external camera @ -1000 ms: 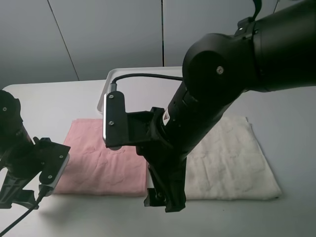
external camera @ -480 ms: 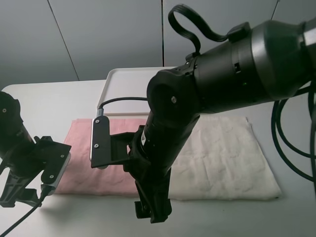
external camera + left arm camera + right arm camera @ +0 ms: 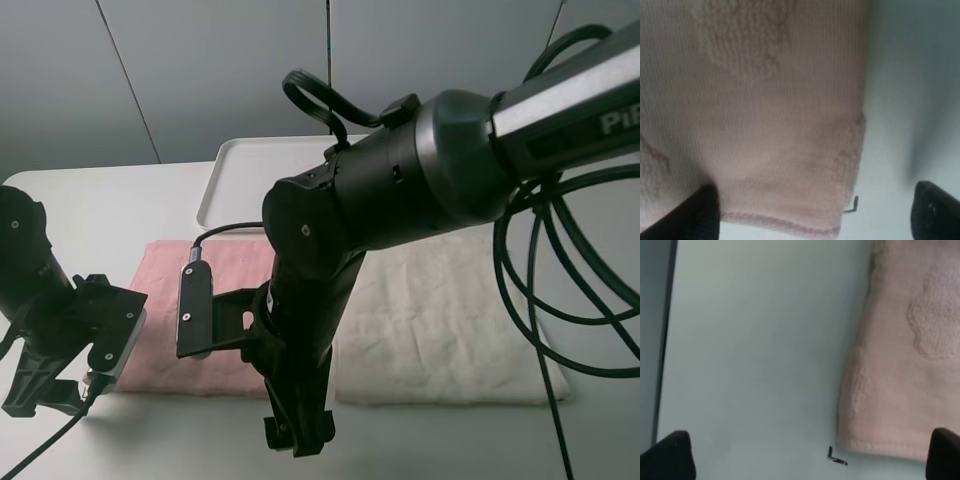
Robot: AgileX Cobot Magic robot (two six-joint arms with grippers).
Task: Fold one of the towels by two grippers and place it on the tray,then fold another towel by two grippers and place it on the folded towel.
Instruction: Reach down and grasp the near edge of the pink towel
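Both wide open and empty, my left end effector (image 3: pixel 815 220) and right end effector (image 3: pixel 298 435) hang over the near corners of the pink towel (image 3: pixel 165 300), flat on the desk (image 3: pixel 100 210) before the tray (image 3: pixel 260 165), to pinch a corner each.

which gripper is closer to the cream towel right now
Right. The right gripper hangs just off the cream towel's near left corner. The left gripper is at the pink towel's outer near corner, with the pink towel lying between.
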